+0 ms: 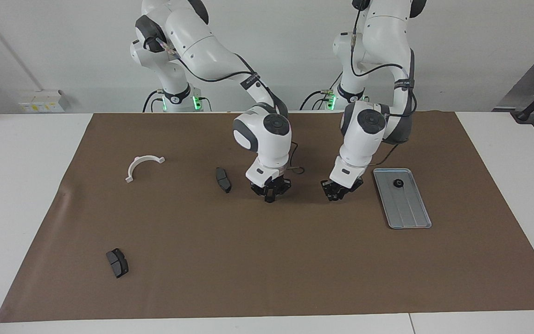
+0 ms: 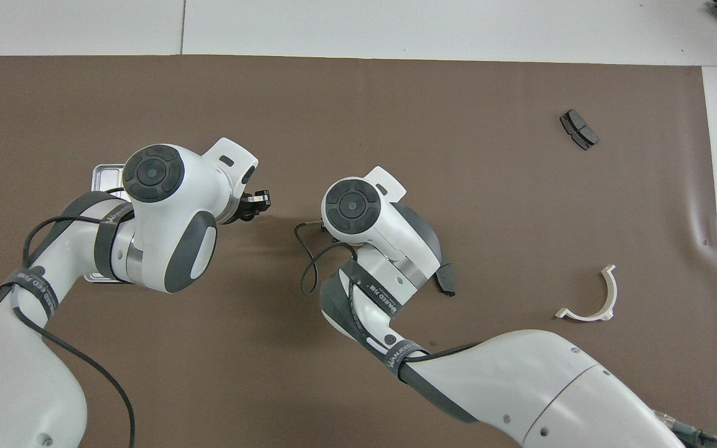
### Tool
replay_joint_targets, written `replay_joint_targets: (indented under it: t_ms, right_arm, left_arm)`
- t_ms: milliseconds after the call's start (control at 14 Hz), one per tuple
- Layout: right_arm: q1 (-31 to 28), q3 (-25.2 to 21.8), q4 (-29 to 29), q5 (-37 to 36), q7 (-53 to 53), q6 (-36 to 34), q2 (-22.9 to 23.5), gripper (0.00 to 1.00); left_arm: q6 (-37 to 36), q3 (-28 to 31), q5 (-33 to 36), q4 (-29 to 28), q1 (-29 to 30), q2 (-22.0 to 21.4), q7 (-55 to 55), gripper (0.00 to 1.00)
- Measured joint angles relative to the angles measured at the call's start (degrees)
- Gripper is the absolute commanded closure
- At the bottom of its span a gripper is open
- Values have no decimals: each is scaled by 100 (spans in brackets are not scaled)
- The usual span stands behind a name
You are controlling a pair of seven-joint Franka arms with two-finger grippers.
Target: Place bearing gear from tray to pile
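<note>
The right gripper hangs low over the brown mat at mid-table, its fingertips closed on something small and dark. Just beside it, toward the right arm's end, a dark curved brake pad lies flat on the mat.

The left gripper hangs over bare mat between the right gripper and the tray; whether its jaws grip anything I cannot tell. A strip of open mat separates the two grippers, and the left one is clear of the tray's raised rim.

The bearing gear, small, dark and round, sits in the tray at the end nearer the robots; the rest of the ridged floor is bare.

Toward the right arm's end lie the white half-ring bracket and, much farther from the robots, a second brake pad near the mat's edge. Between these scattered parts the mat is wide and open.
</note>
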Motion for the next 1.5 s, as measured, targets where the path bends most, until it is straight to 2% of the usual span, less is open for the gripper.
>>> replay_joint_targets:
  t_ms: [286,645,859,1146,1361,1504]
  right_arm:
    - [-302,-21,88,-2,-96,-201,-81,100]
    - [-1526,-25,98,104,-1531,-788,-717,100]
    - [-2297,-27,57,133,-2541,-806,-758,100]
    - [-3080,-26,-172,137,-3430,-453,-667,100]
    - [-3248,-23,-270,262,-3507,229,-392,100]
    - [-3240,-15,-271,707,-3507,554,-223,100]
  left_arm:
    - [-1,-17,0,37,-247,1,-360,96]
    - [-1,-37,-2,142,-784,0,-1065,91]
    - [7,-49,-3,198,-1227,1,-1524,81]
    - [13,-47,-4,432,-1407,22,-1807,54]
    - [63,-15,-7,623,-1406,112,-1883,33]
    - [147,-13,-9,666,-1406,158,-2004,31]
